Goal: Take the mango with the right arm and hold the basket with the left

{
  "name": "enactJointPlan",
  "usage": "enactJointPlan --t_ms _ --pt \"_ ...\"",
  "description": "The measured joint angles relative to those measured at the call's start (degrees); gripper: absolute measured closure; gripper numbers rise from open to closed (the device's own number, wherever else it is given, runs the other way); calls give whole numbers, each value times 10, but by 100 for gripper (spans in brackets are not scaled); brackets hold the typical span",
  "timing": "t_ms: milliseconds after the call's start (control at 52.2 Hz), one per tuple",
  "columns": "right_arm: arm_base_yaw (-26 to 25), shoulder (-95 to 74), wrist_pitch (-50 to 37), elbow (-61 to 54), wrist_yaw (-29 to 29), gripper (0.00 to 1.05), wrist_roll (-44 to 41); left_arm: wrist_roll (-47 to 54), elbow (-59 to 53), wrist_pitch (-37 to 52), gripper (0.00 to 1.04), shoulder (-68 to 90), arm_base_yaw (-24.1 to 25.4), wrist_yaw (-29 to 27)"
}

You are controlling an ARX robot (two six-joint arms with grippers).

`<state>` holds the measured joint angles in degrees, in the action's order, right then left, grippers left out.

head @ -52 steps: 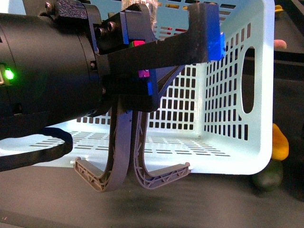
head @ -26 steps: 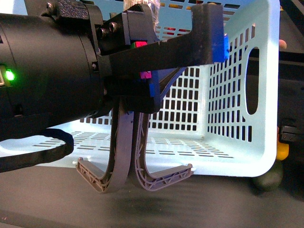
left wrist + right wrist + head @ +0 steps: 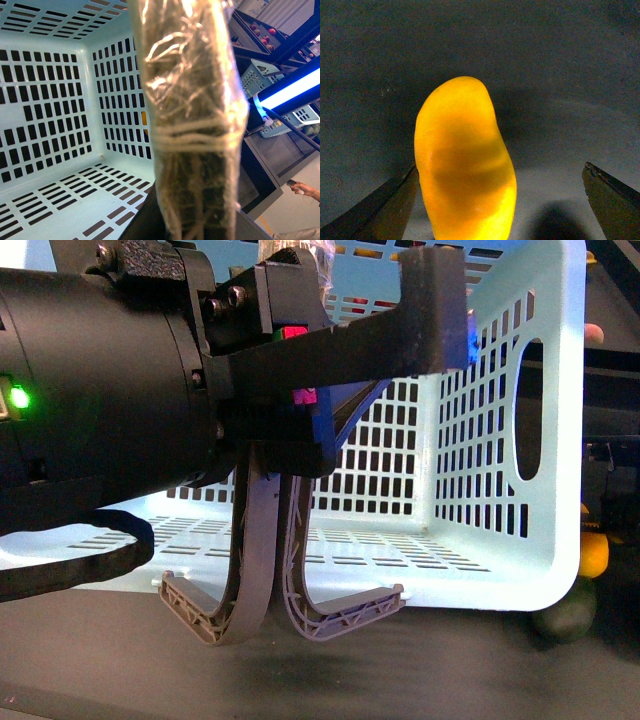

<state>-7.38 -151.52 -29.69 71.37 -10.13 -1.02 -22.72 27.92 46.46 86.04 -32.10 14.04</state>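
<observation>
- L arm (image 3: 100,390): bulky black cylinder filling the upper left of the front view. Green LED (image 3: 18,397) lit at the far left edge; black cable (image 3: 70,565) loops beneath.
- L gripper (image 3: 380,375): two grey-brown fingers hang down in front of the basket, under a black body reaching rightward. Blue tape (image 3: 462,335) at the body's tip, pink marks (image 3: 297,332) near the base, too small to read as writing. Jaws are closed, but I cannot tell whether they pinch anything.
- Basket (image 3: 555,540): light blue, slotted, mouth toward the viewer, centre to right of frame. Oval hand hole (image 3: 527,410) in the right wall. The L gripper's two grey-brown fingers (image 3: 255,540) hang in front, curved lower ends near the dark table (image 3: 400,670).
- L wrist view: one finger (image 3: 195,125) wrapped in clear film, basket interior behind it. Crates and shelves of fruit lie beyond.
- Mango (image 3: 593,555): lower right edge of the front view, just outside the basket wall, directly above a dark green fruit (image 3: 565,615).
- R gripper (image 3: 495,205): jaws open, mango (image 3: 465,165) between them, close against one side and well apart from the other.
</observation>
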Motion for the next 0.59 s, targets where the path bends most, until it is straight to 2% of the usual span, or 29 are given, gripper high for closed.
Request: enactJointPlan --t_ms 594 --pt "6 -51 6 40 -33 8 3 0 0 0 97 0 0 0"
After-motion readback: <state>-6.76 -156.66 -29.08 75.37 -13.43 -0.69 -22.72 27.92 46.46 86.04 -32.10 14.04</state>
